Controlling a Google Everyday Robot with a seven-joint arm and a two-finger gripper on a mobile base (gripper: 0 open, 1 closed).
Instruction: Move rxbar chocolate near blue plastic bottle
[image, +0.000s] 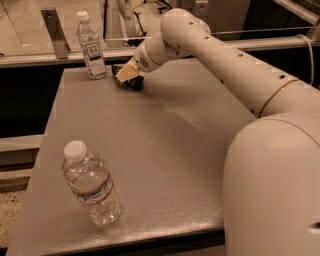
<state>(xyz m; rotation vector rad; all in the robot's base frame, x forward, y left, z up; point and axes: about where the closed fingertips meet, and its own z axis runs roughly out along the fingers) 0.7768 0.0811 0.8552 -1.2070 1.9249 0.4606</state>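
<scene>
1 arm (225, 65) stretches from the right across your grey table (165, 145) to its far left corner. Your gripper (128, 75) sits there, low over the tabletop. The rxbar chocolate (135, 83) shows as a dark shape right at the gripper's tip, under and just behind its tan end, down at or just above the table surface. The 2 overlap, so you cannot tell whether the gripper is clamped on the bar or loose around it.

The blue plastic bottle (91, 47) stands upright at the far left edge, white cap on top, pale label facing you. The bar lies just to the right of that bottle, near it but not touching.

1 wider clear bottle (92, 186) with a red-and-white band stands at the near left corner, well apart from the gripper and the bar.
</scene>
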